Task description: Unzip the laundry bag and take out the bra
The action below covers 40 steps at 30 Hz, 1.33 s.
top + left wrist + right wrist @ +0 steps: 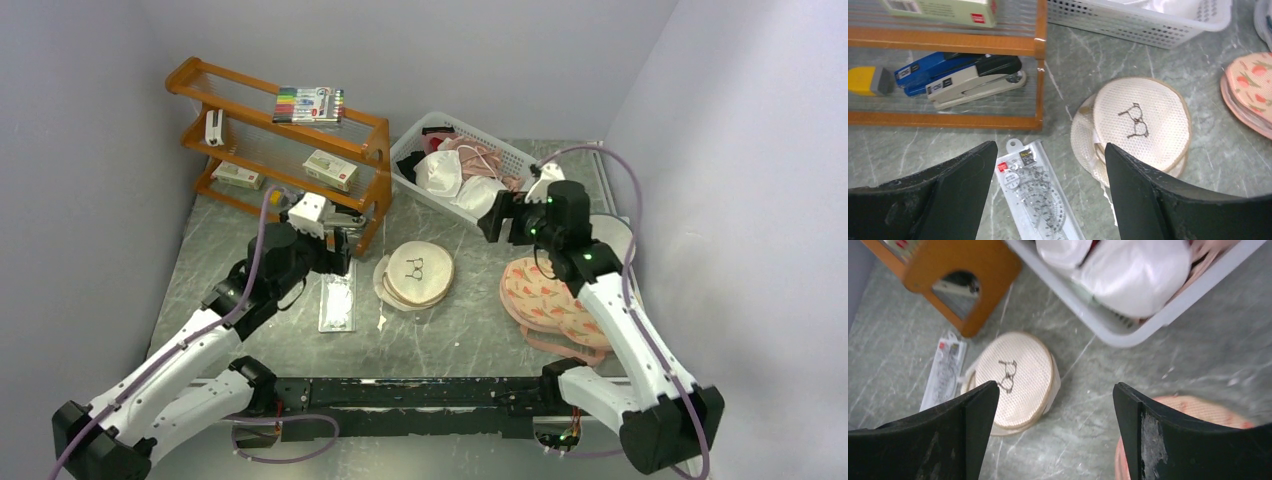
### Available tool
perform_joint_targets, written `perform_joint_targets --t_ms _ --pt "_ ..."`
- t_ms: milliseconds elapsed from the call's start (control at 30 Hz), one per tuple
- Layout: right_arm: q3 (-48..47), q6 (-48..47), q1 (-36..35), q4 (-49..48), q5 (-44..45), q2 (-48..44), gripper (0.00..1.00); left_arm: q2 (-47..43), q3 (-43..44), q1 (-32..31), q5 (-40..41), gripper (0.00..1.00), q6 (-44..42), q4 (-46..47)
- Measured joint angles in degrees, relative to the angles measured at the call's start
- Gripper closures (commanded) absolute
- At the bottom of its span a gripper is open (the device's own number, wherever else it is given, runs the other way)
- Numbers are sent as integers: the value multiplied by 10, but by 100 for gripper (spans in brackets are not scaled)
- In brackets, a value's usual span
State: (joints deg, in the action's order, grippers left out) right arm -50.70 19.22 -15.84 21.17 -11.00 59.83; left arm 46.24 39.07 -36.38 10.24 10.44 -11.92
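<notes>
Left of laundry bag (1140,122), wrist-only staplers (973,86)

An orange wooden rack (280,150) is seen upper left in the top view. A pack of coloured markers (310,104) is laid on its top shelf, w/ small boxes (330,170) on the middle one. In the left wrist view, upper left, two staplers, blue (923,70) and grey/black (975,85), are stored on a lower shelf beside a yellow item (863,80). A white perforated basket (1128,22) w/ garments is seen at upper right there. A clear-packed protractor set (337,302) is laid flat left of centre. Peach fruit-print pads (545,295) are stacked at right, near a grey disc (612,232). All is set on a grey marbled table (470,335).
</notes>
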Motion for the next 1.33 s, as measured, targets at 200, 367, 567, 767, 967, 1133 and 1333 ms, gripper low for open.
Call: perform_joint_targets --t_ms 200,367,567,767,967,1133,1333 --pt "-84 -35 0 53 57 -69 0 26 17 115 -64 9 17 11" --pt "-117 -59 0 87 96 -105 0 37 66 200 -109 10 28 10" --pt "-170 -83 0 128 123 -117 0 20 182 209 -123 8 18 -15" --pt "-226 -99 0 126 130 -154 0 -25 301 209 -120 8 3 -43" --pt "-223 -98 0 91 151 -236 0 -65 350 209 -119 8 3 -54" --pt "-229 -90 0 83 182 -235 0 -61 351 209 -119 8 -2 -70" --pt "-223 -78 0 87 206 -209 0 -57 341 209 -120 8 -5 -76"
